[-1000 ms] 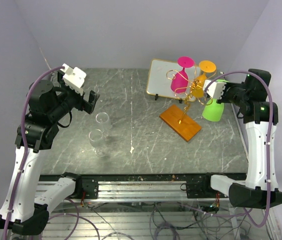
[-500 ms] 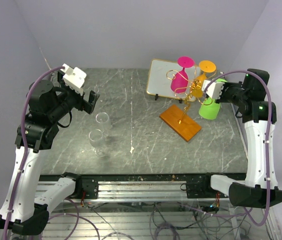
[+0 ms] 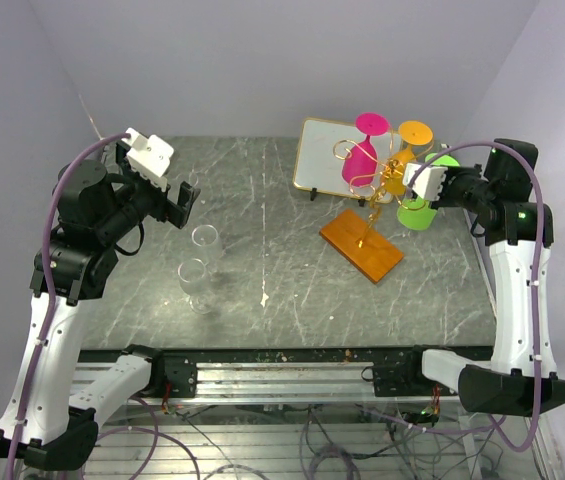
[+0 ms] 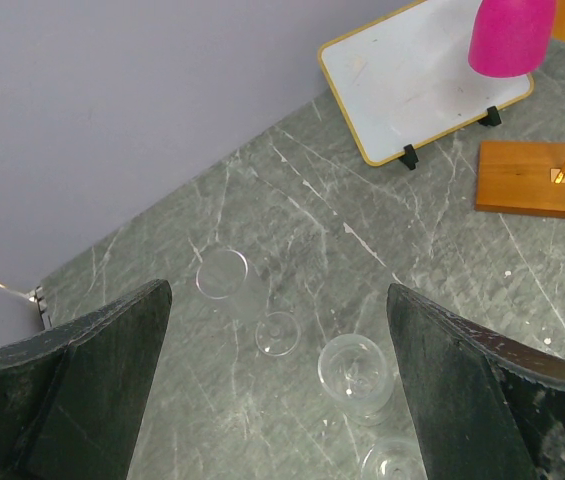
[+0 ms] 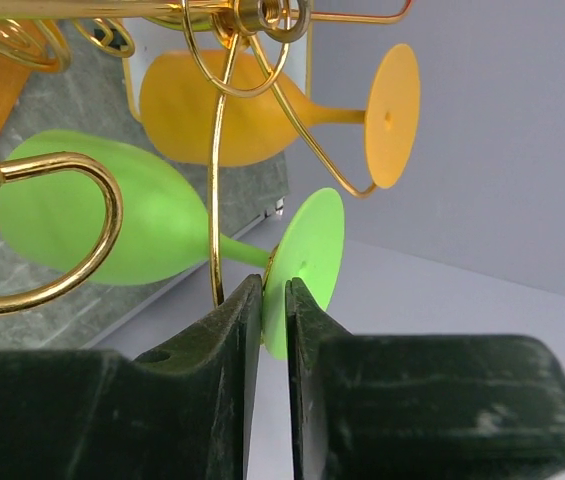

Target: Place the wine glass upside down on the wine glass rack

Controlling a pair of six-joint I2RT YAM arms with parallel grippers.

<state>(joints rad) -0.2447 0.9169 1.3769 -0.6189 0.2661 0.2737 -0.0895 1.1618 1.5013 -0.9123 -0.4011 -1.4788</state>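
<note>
A green wine glass [image 3: 417, 213] hangs upside down at the right side of the gold wire wine glass rack [image 3: 382, 182], whose post stands on an orange-brown wooden base [image 3: 362, 245]. In the right wrist view its stem passes a gold wire arm [image 5: 217, 150] and its round foot [image 5: 307, 260] sits between my right gripper's [image 5: 274, 285] narrow jaws. The right gripper [image 3: 440, 172] is beside the rack's top. My left gripper [image 3: 184, 200] hovers wide open and empty above two clear glasses [image 4: 352, 368] on the left.
A pink glass [image 3: 360, 158] and an orange glass [image 3: 407, 150] hang upside down on the rack. A gold-framed white panel [image 3: 322, 155] leans behind it. Clear glasses [image 3: 205, 243] stand on the grey marble table [image 3: 282, 230] at the left. Walls close in on both sides.
My right gripper has carried the green glass a little up and left, closer in to the rack. The left arm has not moved.
</note>
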